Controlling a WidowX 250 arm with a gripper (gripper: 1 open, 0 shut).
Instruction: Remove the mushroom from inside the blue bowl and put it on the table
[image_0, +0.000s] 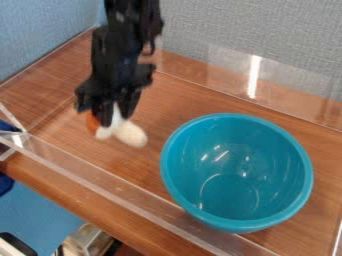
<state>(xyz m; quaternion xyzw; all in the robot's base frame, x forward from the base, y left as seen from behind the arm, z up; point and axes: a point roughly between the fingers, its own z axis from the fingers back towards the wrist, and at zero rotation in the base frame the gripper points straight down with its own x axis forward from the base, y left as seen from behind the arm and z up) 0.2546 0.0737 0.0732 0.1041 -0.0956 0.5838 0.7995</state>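
Observation:
My gripper (110, 113) hangs low over the table (201, 85), to the left of the blue bowl (237, 172), and is shut on the mushroom (120, 130). The mushroom's cream-white stem points down and to the right, while its orange-brown cap shows at the left, by the fingers. It sits just above the wood or touches it; I cannot tell which. The teal-blue bowl stands empty at the right front of the table, clear of the gripper.
Low clear acrylic walls (80, 165) run along the table's front and left edges, with clear brackets at the back left (118, 42) and front left. A grey wall stands behind the table.

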